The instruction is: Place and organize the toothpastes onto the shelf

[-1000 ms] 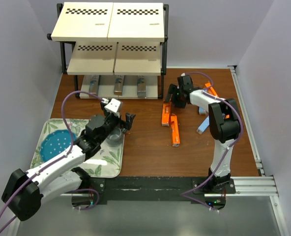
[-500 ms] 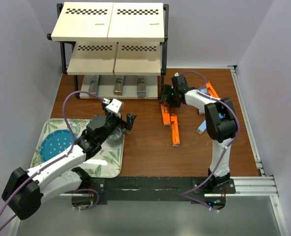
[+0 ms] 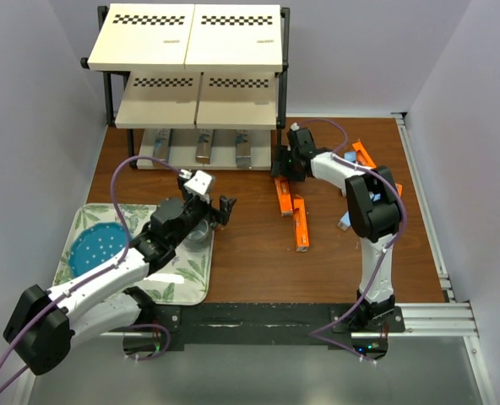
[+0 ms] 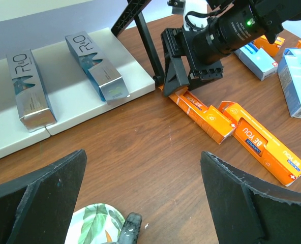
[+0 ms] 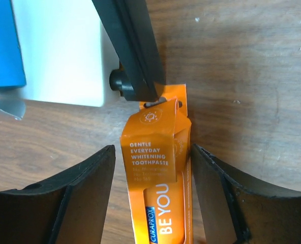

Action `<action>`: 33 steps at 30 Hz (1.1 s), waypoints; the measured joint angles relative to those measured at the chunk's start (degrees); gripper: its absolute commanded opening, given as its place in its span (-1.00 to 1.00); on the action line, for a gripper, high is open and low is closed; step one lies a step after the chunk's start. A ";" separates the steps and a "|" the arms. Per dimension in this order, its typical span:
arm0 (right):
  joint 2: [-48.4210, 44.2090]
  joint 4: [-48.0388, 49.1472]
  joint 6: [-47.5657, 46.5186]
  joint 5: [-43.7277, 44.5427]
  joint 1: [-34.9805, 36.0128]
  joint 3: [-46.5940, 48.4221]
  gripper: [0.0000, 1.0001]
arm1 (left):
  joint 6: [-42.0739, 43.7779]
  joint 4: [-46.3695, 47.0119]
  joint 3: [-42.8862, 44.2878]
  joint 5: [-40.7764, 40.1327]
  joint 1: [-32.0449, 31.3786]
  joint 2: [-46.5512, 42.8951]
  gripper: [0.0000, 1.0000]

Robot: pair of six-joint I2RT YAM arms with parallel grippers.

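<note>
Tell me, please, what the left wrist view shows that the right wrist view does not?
Left wrist only: a second orange box, light blue boxes, and the open left gripper. Right wrist only: the whitening-toothpaste print on the end of the shelf-side orange box. Both: that box lying by the shelf leg, with the right gripper's fingers either side of it.

Counter (image 3: 250, 261): brown wood grain; aluminium rail (image 3: 426, 219) runs along its right edge, a second rail (image 3: 436, 314) across the near right end; leaf-patterned tray (image 3: 191, 272) at near left, green on cream, rounded corners; round blue plate (image 3: 94, 249) with white dots lies in the tray's left half; small greyish round object (image 3: 199, 240), possibly a clear cup, at the tray's far right corner, mostly covered from above; pale walls (image 3: 30, 126) on three sides.
</note>
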 measured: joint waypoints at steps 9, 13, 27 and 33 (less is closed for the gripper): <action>0.22 -0.33 -1.46 2.45 0.26 0.26 -0.06 | 0.00 0.00 0.00 0.02 -0.44 0.39 1.00; -0.31 -0.28 -1.75 4.22 0.72 -0.35 -0.15 | 0.00 -0.02 0.00 0.07 -0.72 0.66 1.00; -13.22 -7.89 8.66 13.51 3.54 -14.64 0.14 | -0.02 -0.13 0.00 0.37 -1.75 1.22 1.00; -10.91 -11.37 9.14 14.47 3.54 -11.56 0.23 | -0.02 -0.22 0.00 0.42 -2.23 1.51 1.00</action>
